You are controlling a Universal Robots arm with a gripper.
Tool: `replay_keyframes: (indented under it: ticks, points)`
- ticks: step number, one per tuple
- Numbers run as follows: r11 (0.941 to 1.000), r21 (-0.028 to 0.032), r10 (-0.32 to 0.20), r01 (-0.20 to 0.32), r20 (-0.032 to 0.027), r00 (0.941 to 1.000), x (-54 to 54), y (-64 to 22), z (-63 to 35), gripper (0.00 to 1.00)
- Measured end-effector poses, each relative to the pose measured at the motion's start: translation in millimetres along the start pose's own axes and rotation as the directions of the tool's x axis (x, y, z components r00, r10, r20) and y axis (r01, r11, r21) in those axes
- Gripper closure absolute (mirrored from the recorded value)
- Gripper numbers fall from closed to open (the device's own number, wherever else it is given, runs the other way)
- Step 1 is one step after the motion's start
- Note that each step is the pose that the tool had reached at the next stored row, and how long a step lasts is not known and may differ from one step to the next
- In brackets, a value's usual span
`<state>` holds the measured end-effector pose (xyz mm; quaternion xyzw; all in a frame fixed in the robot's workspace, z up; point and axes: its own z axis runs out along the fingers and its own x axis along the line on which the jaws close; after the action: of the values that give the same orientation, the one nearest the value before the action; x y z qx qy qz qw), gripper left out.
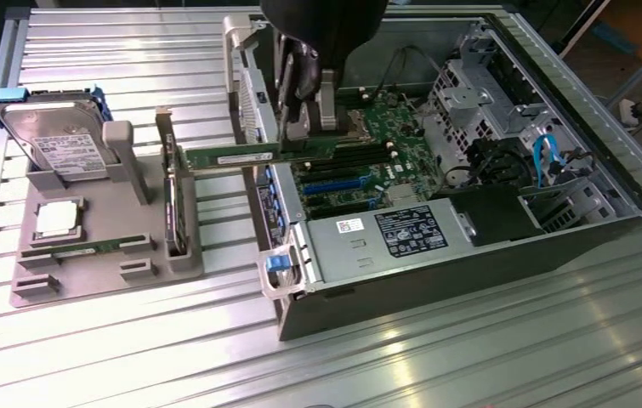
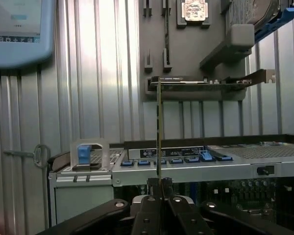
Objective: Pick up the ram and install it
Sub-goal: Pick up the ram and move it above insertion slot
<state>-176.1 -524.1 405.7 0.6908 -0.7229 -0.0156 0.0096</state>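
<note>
The ram point(image 1: 241, 157) is a long thin green stick held level above the table, between the grey holder and the open computer case point(image 1: 593, 183). My gripper point(image 1: 296, 136) is shut on it near its middle, just over the case's edge, with the motherboard point(image 1: 383, 140) and its dark slots close beside it. In the wrist view the ram point(image 2: 159, 137) appears edge-on as a thin line running out from my gripper point(image 2: 159, 188), whose fingers point(image 2: 148, 210) are pressed against its sides.
The grey holder point(image 1: 105, 272) at the exterior view's left carries a silver hard drive point(image 1: 54, 140) with blue clips, a processor chip point(image 1: 58, 218), an upright expansion card point(image 1: 171, 191) and another green stick point(image 1: 82, 248). A screen device point(image 2: 14, 29) lies on the ribbed metal table.
</note>
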Motion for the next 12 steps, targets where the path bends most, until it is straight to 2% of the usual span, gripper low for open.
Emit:
replay_keyframes:
  ticks: [12]
  points:
    - [1.0000, -0.0004, 0.000, 0.000, -0.0001, 1.0000, -1.6, -34.3, -1.3, 0.88]
